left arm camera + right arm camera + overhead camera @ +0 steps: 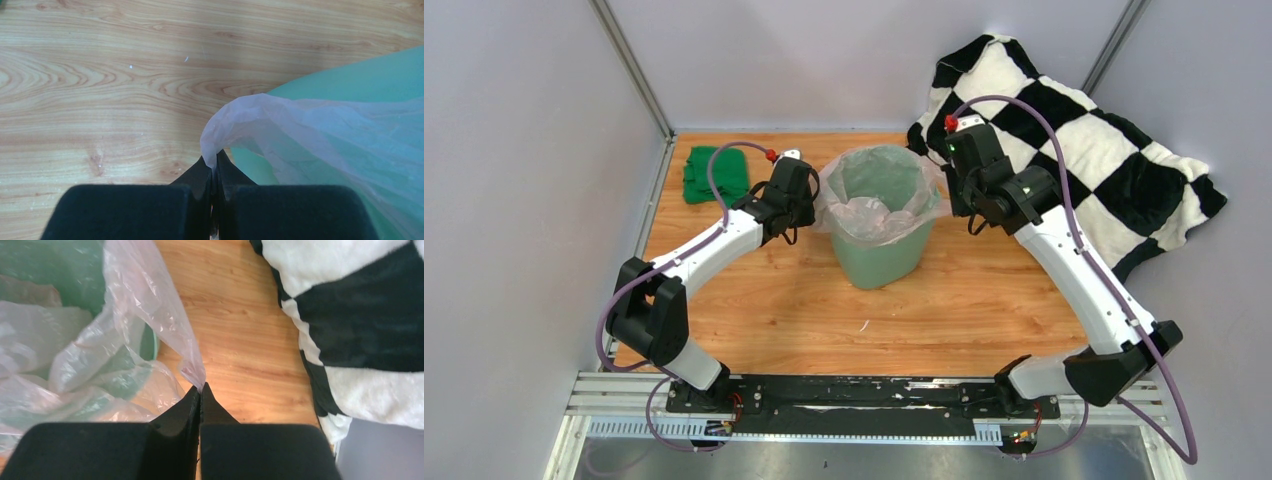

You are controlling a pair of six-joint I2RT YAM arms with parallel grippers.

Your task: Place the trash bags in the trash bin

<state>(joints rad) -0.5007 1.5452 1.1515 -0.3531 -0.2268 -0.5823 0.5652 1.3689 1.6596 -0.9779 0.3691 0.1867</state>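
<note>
both grippers (215,162) (200,392) flank bin (879,255), pinching bag (864,215) edges

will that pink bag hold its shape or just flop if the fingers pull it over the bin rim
Likely floppy: the bag crumples and sags inside the bin. Probably very light: thin enough that green shows through. It might slip or tear, since the left fingers and right fingers each pinch only a small fold.
</note>
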